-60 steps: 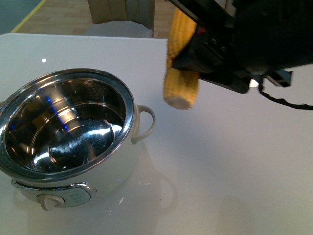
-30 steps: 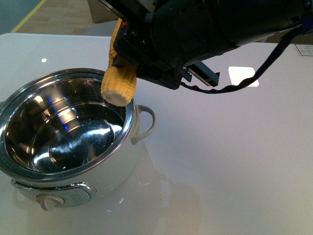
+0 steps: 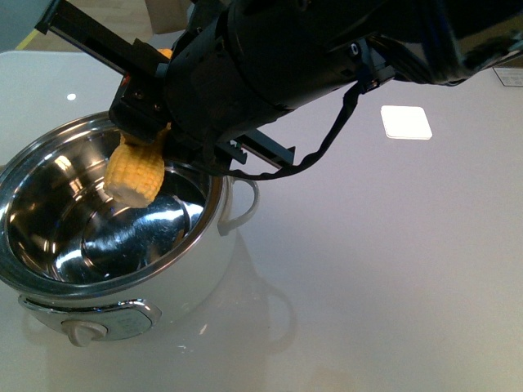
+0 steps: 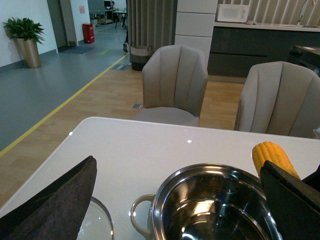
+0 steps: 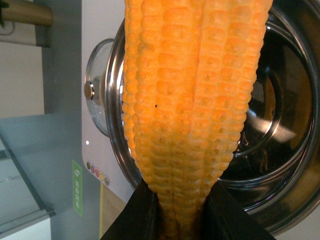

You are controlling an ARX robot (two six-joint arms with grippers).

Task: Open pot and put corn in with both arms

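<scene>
The white surface (image 3: 392, 269) carries everything. The right arm (image 3: 270, 65) reaches across it, low above the pot (image 3: 192, 286), which stands open; its glass lid (image 5: 97, 107) lies just beside it. The arm's jaws are clamped on the upper part of the corn (image 3: 135, 173), whose blunt lower end hangs tilted inside the rim, clear of the steel floor. The left jaws stand wide apart and empty. Let go from here, the cob could hit the wall, bounce and tip out. Lowering further risks the arm nudging the rim or side handle (image 3: 239, 204) and shifting the pot.
</scene>
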